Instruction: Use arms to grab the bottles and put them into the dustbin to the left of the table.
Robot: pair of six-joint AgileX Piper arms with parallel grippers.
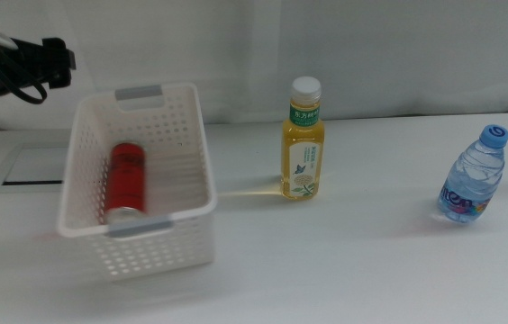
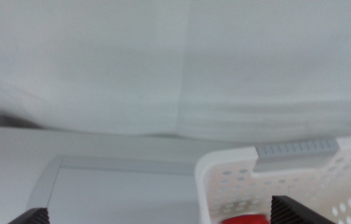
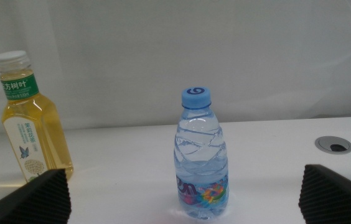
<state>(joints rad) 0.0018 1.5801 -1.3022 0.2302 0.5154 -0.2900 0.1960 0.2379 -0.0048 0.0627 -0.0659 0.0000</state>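
Observation:
The white perforated dustbin [image 1: 83, 216] stands on the left part of the table [image 1: 344, 261], and a red can [image 1: 126, 180] lies inside it. A yellow-drink bottle [image 1: 303, 139] with a white cap stands upright mid-table. A clear water bottle [image 1: 473, 175] with a blue cap stands at the right. My left gripper [image 1: 56, 54] hovers high to the left of the dustbin. In the left wrist view it [image 2: 163, 218] is open, beside the dustbin's far rim [image 2: 225, 165] and a sliver of the can [image 2: 244, 219]. My right gripper [image 3: 185, 186] is open, its jaws standing wide either side of the water bottle [image 3: 201, 155], short of it. The yellow-drink bottle [image 3: 32, 124] is off to one side.
A grey inset panel [image 1: 29, 166] lies in the tabletop beside the dustbin, also seen as the panel [image 2: 119, 186] in the left wrist view. A round grey cable hole [image 3: 333, 145] sits past the water bottle. A white curtain hangs behind the table.

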